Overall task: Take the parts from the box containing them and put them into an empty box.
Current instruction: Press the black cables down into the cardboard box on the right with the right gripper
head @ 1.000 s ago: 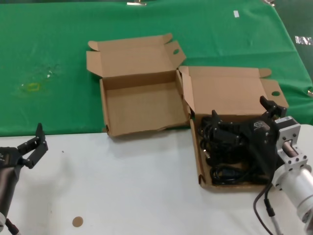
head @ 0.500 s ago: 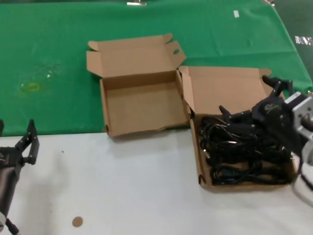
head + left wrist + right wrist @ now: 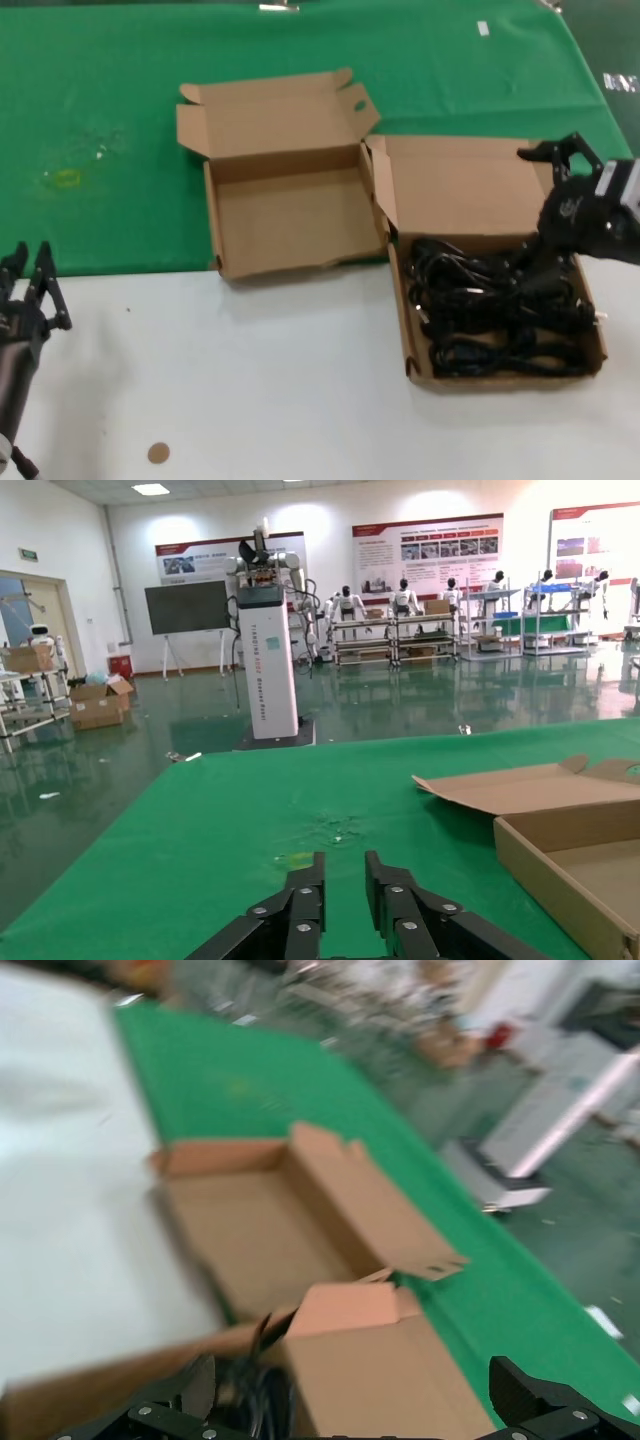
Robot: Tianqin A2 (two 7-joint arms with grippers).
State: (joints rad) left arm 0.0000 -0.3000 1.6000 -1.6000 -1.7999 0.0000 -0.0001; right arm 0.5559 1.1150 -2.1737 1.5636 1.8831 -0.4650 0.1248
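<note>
The box containing the parts (image 3: 410, 330) sits at the right of the head view, its lid (image 3: 455, 185) raised behind it. Black coiled power cords (image 3: 490, 305) fill its tray and show dark in the right wrist view (image 3: 245, 1390). My right gripper (image 3: 535, 205) hovers over the back right of this box, open wide and holding nothing; in its wrist view the gripper (image 3: 360, 1405) spans the lid (image 3: 375, 1370). The empty box (image 3: 285, 225) lies to the left on the green cloth, also seen as a bare tray (image 3: 250, 1225). My left gripper (image 3: 30, 270) waits at the table's left edge, its fingers (image 3: 312, 880) a narrow gap apart.
A green cloth (image 3: 120, 110) covers the far half of the table and white tabletop (image 3: 250, 370) the near half. A small brown disc (image 3: 159, 453) lies near the front left. A yellowish stain (image 3: 65, 178) marks the cloth at far left.
My right gripper has risen from the cords and swung back and right toward the lid, carrying nothing. My left gripper has stayed in place and partly closed its fingers.
</note>
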